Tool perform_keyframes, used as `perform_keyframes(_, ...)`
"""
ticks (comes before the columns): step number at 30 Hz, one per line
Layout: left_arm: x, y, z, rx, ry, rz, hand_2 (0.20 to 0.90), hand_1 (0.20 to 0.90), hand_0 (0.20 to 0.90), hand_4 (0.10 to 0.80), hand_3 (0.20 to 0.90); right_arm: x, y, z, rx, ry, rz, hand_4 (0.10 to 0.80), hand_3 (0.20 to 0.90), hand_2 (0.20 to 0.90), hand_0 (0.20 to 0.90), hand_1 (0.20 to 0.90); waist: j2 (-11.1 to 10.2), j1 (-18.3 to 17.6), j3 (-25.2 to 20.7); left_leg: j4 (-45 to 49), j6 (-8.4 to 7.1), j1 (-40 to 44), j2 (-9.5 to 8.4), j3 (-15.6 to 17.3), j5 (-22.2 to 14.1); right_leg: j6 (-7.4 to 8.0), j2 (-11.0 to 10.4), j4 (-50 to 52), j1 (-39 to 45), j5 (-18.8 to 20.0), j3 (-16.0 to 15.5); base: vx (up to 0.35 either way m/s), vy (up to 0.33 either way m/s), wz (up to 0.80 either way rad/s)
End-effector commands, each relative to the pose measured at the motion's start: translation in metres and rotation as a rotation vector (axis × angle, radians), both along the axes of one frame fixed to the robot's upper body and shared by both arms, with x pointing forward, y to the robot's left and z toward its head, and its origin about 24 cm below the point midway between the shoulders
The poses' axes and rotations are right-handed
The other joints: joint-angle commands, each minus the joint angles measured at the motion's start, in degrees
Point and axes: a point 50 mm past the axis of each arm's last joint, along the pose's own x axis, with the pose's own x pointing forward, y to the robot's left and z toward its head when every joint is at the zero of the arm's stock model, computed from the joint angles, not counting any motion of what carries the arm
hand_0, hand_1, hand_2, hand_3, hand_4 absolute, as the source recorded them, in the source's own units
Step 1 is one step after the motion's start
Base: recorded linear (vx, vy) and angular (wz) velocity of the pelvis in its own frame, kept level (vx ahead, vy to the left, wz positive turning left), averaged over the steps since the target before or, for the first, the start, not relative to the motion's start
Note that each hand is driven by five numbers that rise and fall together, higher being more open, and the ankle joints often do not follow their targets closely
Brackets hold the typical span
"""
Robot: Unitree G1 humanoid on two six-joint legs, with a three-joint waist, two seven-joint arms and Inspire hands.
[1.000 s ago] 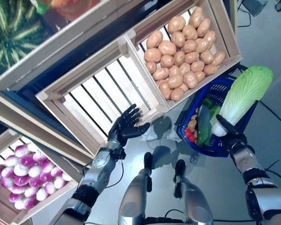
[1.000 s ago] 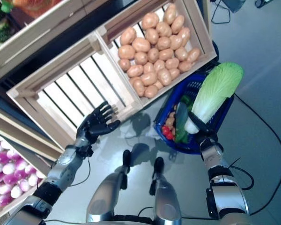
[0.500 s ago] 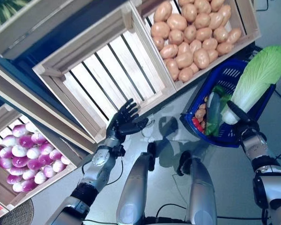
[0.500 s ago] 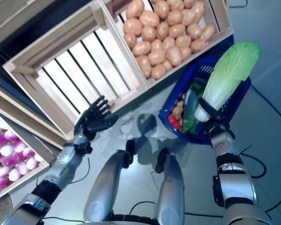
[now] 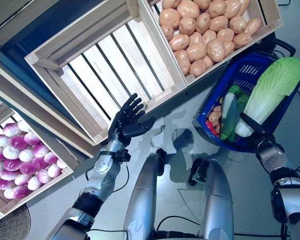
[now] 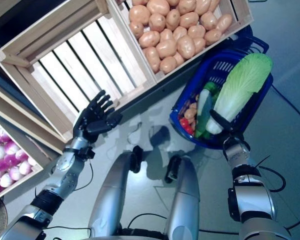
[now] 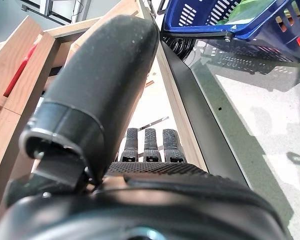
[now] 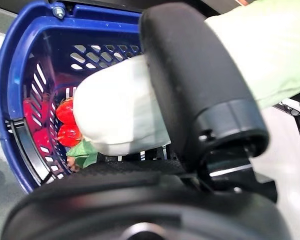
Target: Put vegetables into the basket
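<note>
Change: against the basket, the cabbage now hangs lower, its leafy top over the far rim where before it stood higher beyond it; the whole view has also shifted, so the crates sit differently in it.
Right hand [image 5: 254,131]: clamped round the white stem end of the napa cabbage [image 5: 273,93], thumb across the stem as the right wrist view shows; it sits at the basket's near rim.
Cabbage: tilted, stem low over the near rim, green leaves reaching up and across the basket's opening; held above the contents, not lying among them.
Basket [image 5: 240,71]: blue plastic, on the floor just below the potato crate; holds a cucumber [image 5: 228,102], other green pieces and red pieces [image 8: 65,122] at its bottom.
Left hand [image 5: 126,120]: empty, fingers spread and straight, palm facing inward; well to the left of the basket, by the near edge of the empty slatted crate [image 5: 107,65].
Potato crate [image 5: 277,17]: full of potatoes [image 5: 205,30], touching or nearly touching the basket's far rim.
Turnip crate [image 5: 60,172]: purple-and-white turnips [image 5: 17,160], far left of the basket.
</note>
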Motion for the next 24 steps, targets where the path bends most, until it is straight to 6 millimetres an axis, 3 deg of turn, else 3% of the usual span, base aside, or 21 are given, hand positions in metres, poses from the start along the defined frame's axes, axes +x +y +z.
perform_keyframes(1,-0.007,-0.009,0.028,-0.052,-0.161,-0.074,0.900,0.900,0.900,0.800,0.900,0.003,-0.027,0.040,-0.092,-0.141,-0.047,0.800,0.900,0.900,0.900,0.900,-0.2,-0.3,-0.3,3.5,3.86,5.8,-1.86,1.9,-8.4,-4.08,1.2,-2.2,6.0,2.9,-1.6,0.000,0.000,0.00)
perform_keyframes(9,-0.008,-0.007,0.025,-0.082,-0.143,-0.075,0.900,0.900,0.900,0.800,0.900,0.003,-0.026,0.040,-0.117,-0.129,-0.048,0.800,0.900,0.900,0.900,0.900,-0.6,0.1,-0.3,2.7,3.45,7.7,-1.09,1.5,-7.0,-4.48,2.2,-3.9,8.5,3.4,-2.2,-0.011,0.001,0.01)
perform_keyframes(18,-0.011,-0.008,0.020,-0.091,-0.141,-0.103,0.900,0.900,0.900,0.800,0.900,0.001,-0.023,0.034,-0.124,-0.116,-0.014,0.800,0.900,0.900,0.900,0.900,-2.0,1.1,-1.1,-6.4,2.50,15.9,-0.02,1.3,-3.5,-4.40,4.3,-14.6,17.7,6.5,-3.2,0.002,0.017,-0.07)
perform_keyframes(24,-0.012,-0.006,0.008,-0.075,-0.094,-0.115,0.900,0.900,0.900,0.800,0.900,-0.009,-0.013,0.005,-0.075,-0.051,0.018,0.800,0.900,0.900,0.900,0.900,-3.7,1.2,-4.4,-16.1,1.86,24.0,0.90,2.3,-2.3,-3.57,5.8,-24.4,25.2,8.9,-2.7,0.045,0.055,-0.09)
